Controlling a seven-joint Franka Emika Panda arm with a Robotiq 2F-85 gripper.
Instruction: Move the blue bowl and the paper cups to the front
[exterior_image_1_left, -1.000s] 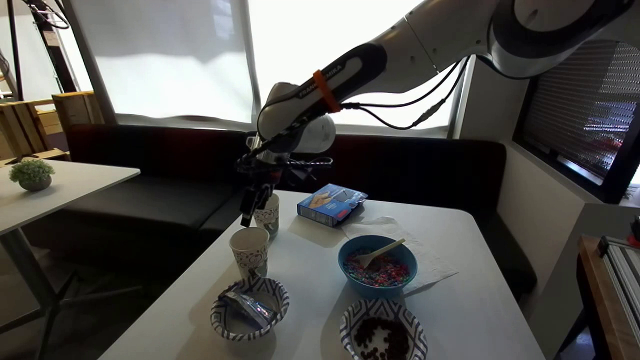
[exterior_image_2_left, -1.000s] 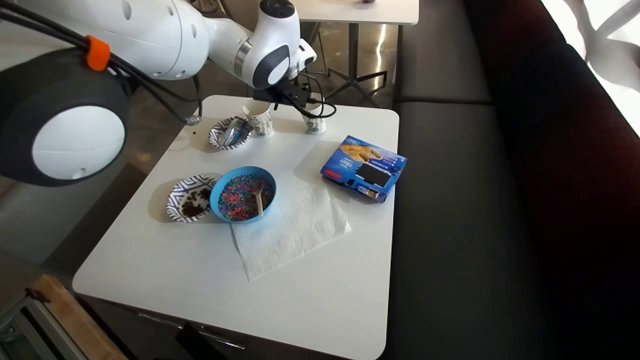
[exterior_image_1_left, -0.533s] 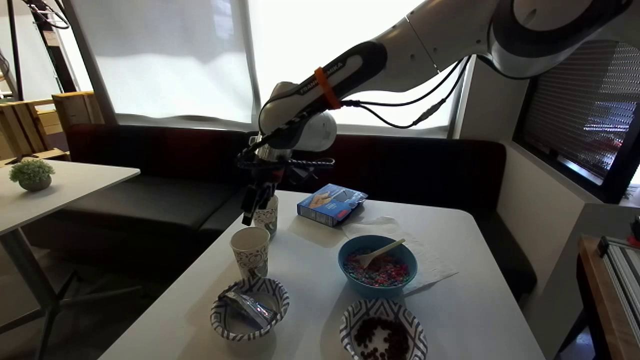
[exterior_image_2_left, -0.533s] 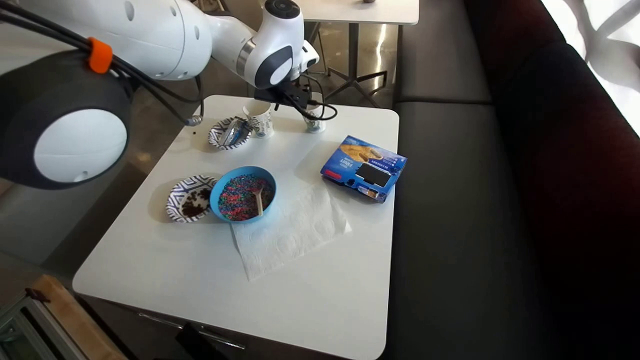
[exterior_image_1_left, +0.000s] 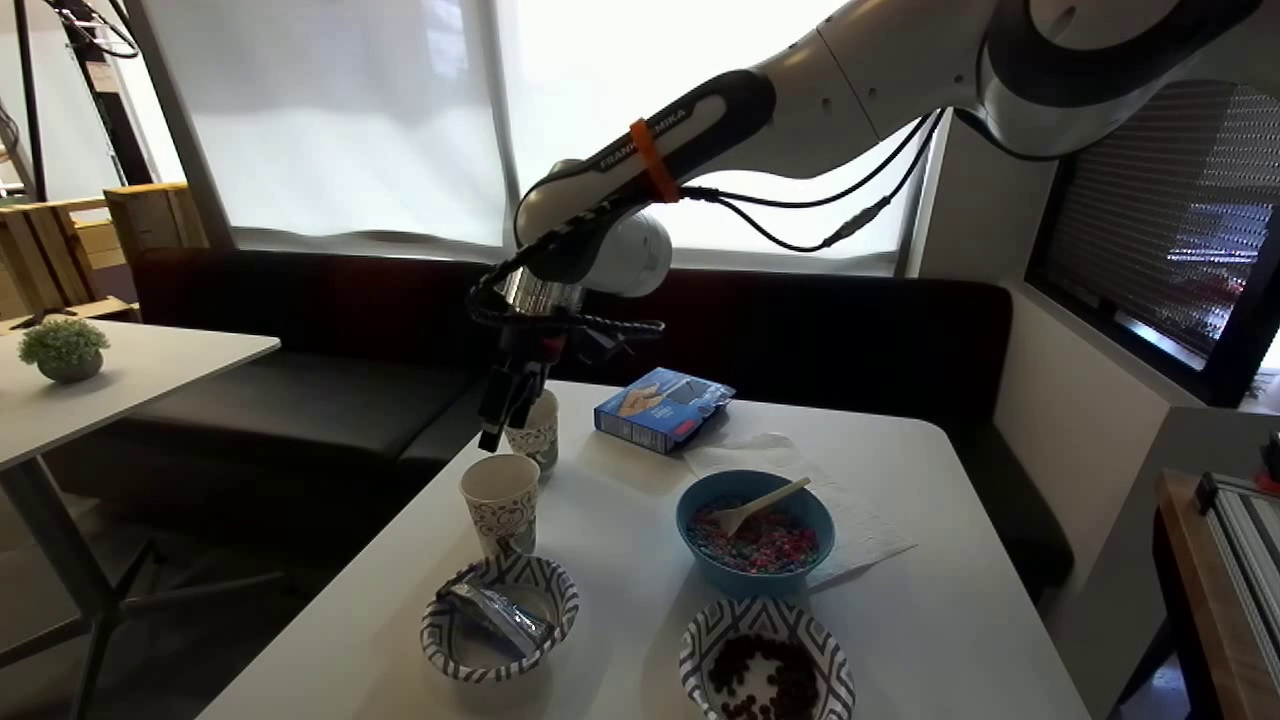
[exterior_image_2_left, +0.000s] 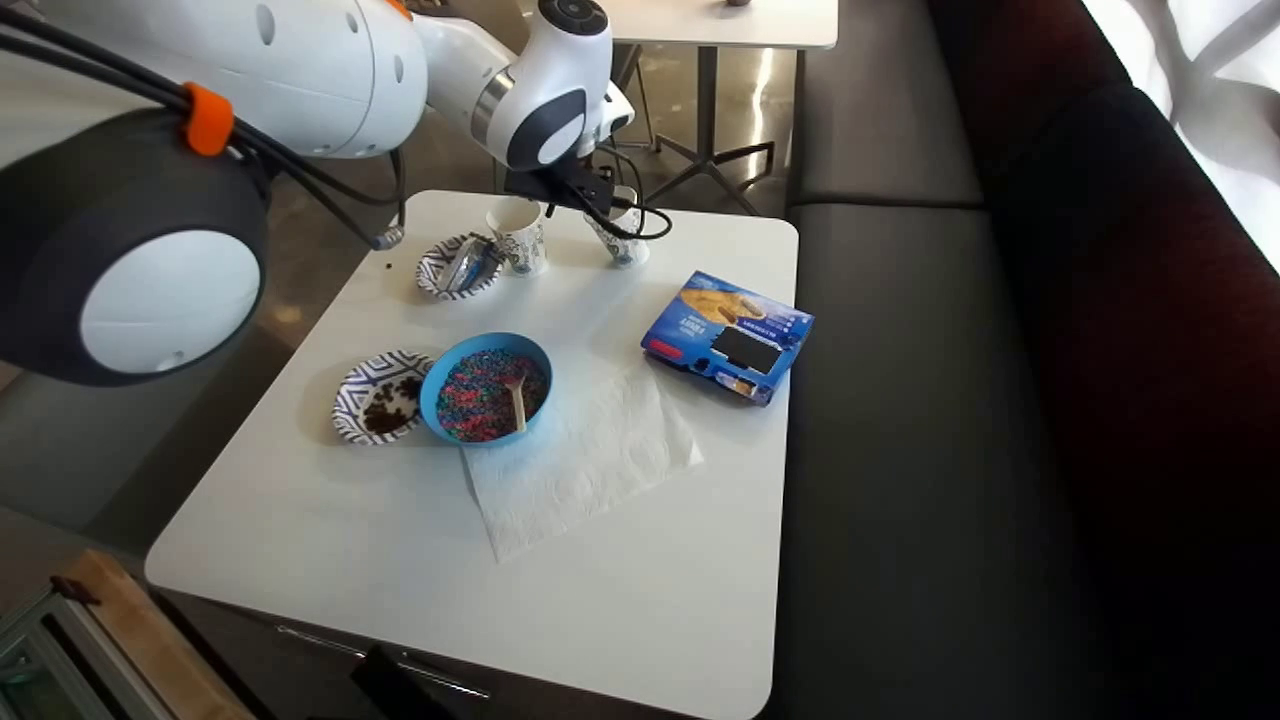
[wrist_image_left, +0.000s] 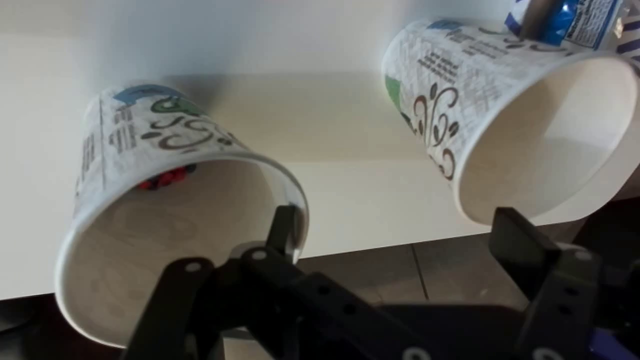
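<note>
— Position of the blue bowl (exterior_image_1_left: 720, 578)?

— Upright on the white table (exterior_image_1_left: 610, 560), right of the middle in an exterior view. It contains multicoloured cereal (exterior_image_1_left: 780, 550) and a pale spoon (exterior_image_1_left: 770, 502).

— And the near paper cup (exterior_image_1_left: 500, 510)?

— Upright toward the table's left edge, directly beyond a patterned bowl (exterior_image_1_left: 560, 597) holding a foil packet (exterior_image_1_left: 505, 615). In an exterior view the far paper cup (exterior_image_2_left: 628, 250) appears tilted toward the near one. The wrist view shows red and dark bits (wrist_image_left: 170, 177) inside the far cup.

— Condition of the gripper (wrist_image_left: 397, 225)?

— Spread wide at the cups' mouths. One fingertip (wrist_image_left: 282, 225) overlaps the far cup's rim; the other appears just in front of the near cup's rim. Contact at either cannot be determined.

— Surroundings of the blue bowl?

— A second patterned bowl (exterior_image_1_left: 830, 655), holding dark cereal (exterior_image_1_left: 800, 680), sits just on the near side. A paper towel (exterior_image_1_left: 865, 535) lies to the right and far side; whether it extends beneath is not established. A blue snack carton (exterior_image_1_left: 660, 410) lies toward the far end. Past the table is a dark bench (exterior_image_1_left: 290, 400).
</note>
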